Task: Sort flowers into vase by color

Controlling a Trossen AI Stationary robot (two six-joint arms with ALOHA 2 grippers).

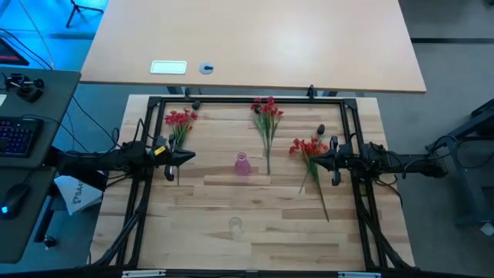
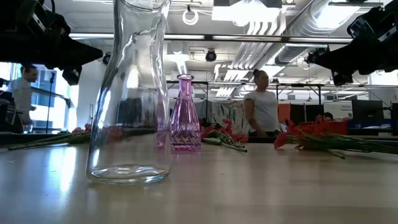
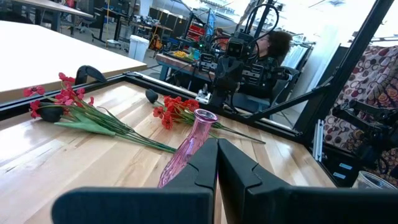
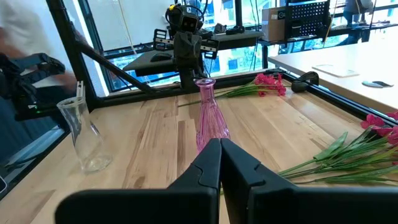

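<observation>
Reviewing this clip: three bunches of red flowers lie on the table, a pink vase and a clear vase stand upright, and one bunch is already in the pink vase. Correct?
Not quite. The pink vase is empty, as the low view and right wrist view show. All three bunches of red flowers lie flat on the table, and the clear vase stands upright, also empty.

The table is pale planked wood with a soft sheen, the pink vase faceted glass, the clear vase smooth glass.
</observation>
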